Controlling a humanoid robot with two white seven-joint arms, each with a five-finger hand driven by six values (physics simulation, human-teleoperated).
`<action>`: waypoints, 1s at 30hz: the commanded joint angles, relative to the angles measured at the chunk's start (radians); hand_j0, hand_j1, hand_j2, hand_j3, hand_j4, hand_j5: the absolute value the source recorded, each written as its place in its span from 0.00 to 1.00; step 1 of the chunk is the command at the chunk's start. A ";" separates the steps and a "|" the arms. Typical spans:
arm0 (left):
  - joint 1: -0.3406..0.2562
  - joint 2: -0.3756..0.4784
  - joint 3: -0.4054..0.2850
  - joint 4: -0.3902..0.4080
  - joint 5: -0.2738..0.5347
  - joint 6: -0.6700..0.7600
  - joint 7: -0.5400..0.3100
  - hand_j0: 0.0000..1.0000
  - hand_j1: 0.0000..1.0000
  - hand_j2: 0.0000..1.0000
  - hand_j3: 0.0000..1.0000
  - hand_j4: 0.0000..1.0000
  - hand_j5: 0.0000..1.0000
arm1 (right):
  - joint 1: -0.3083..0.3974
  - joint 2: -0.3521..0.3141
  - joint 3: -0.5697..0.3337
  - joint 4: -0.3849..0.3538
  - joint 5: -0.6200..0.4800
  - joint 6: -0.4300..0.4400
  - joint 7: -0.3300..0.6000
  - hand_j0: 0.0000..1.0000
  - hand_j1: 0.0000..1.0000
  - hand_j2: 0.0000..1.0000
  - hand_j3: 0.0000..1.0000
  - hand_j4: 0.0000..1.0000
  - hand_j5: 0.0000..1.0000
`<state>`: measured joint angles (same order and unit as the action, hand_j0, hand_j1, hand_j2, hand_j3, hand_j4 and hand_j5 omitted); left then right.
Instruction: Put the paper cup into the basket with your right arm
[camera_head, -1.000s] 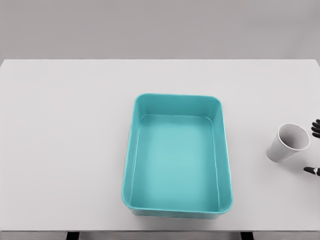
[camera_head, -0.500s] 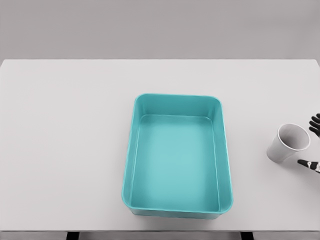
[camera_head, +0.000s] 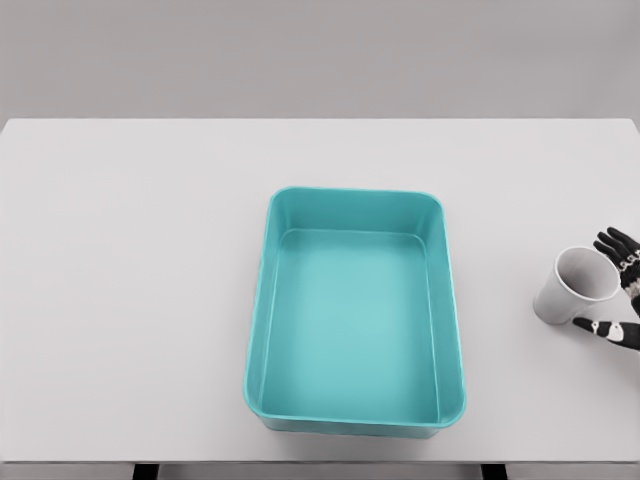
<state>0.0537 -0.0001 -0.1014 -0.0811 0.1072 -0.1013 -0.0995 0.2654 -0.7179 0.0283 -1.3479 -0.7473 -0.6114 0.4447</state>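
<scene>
My right hand (camera_head: 618, 290) sits at the far right edge of view, fingers spread around the paper cup (camera_head: 577, 287) but not yet clamped, so open, nothing held. Cup lies just left of my palm, standing on the worktop (camera_head: 130, 280), mouth tilted up-right toward me. Basket (camera_head: 262, 300) is well apart to the left, mid-worktop, empty. Left arm out of view.

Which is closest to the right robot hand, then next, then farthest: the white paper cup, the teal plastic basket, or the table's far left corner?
Head view, from the right robot hand:
1. White paper cup, right beside the fingers at the right edge.
2. Teal rectangular plastic basket, mid-table.
3. White table's far left corner, farthest.
</scene>
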 joint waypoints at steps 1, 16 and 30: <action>0.000 0.000 0.000 0.000 0.000 0.000 0.000 1.00 1.00 1.00 1.00 1.00 1.00 | 0.002 0.012 -0.001 0.003 -0.001 0.001 0.023 1.00 1.00 1.00 1.00 1.00 1.00; 0.000 0.000 0.000 0.000 0.000 0.000 0.000 1.00 1.00 1.00 1.00 1.00 1.00 | 0.000 0.012 0.005 0.009 0.000 0.001 0.025 1.00 1.00 1.00 1.00 1.00 1.00; 0.000 0.000 0.000 0.000 0.000 0.000 0.000 1.00 1.00 1.00 1.00 1.00 1.00 | 0.000 0.023 0.008 0.007 -0.001 0.001 0.031 1.00 1.00 1.00 1.00 1.00 1.00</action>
<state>0.0537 -0.0001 -0.1014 -0.0812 0.1072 -0.1012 -0.0995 0.2654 -0.6943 0.0364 -1.3406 -0.7427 -0.6114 0.4753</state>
